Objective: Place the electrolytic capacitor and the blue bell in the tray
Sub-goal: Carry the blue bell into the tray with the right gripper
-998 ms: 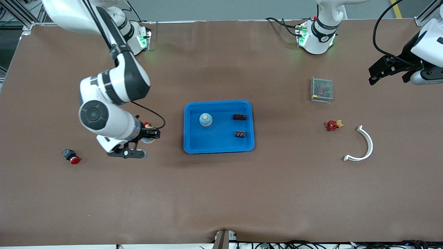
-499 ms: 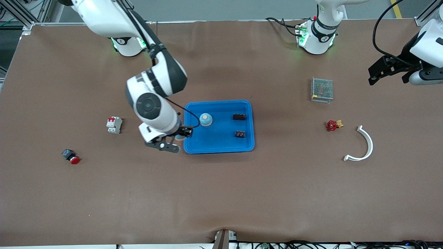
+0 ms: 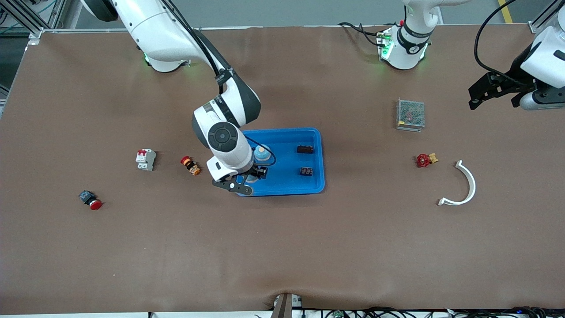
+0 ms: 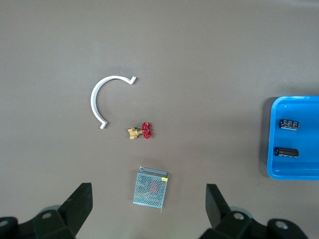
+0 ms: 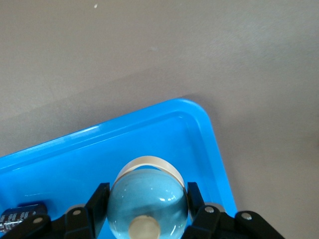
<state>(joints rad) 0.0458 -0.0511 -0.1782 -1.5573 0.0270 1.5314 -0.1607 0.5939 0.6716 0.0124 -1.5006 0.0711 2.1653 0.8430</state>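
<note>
While the right arm reaches down from the upper edge of the front view to the middle of the frame, the right gripper [image 3: 251, 175] is over the corner of the tray [image 3: 287, 182] that lies lowest in that view, toward the right arm's end of the table. Its fingers [image 5: 97, 200] are clamped on the blue bell [image 5: 148, 199], a pale glossy dome with a light knob on top. The right wrist view shows the dome inside the tray's rounded rim. Whether the dome touches the tray floor I cannot tell.

Higher in the frame, just above that gripper, a second bell [image 3: 261, 152] sits on the tray floor. Two dark capacitors are in the tray's half toward the left arm's end. One [image 3: 305, 149] lies higher in the frame and the other [image 3: 306, 171] lower, well apart from both bells.

At the upper corner of the front view on the left arm's side, the left gripper [image 3: 490, 95] waits in the air with its jaws spread wide and nothing between them.

Toward the right arm's end lie a white circuit breaker [image 3: 145, 159], a red and yellow button [image 3: 190, 165] and a red push button [image 3: 90, 200]. Toward the left arm's end are a metal mesh box [image 3: 411, 115], a small red valve [image 3: 424, 160] and a white curved piece [image 3: 463, 185].
</note>
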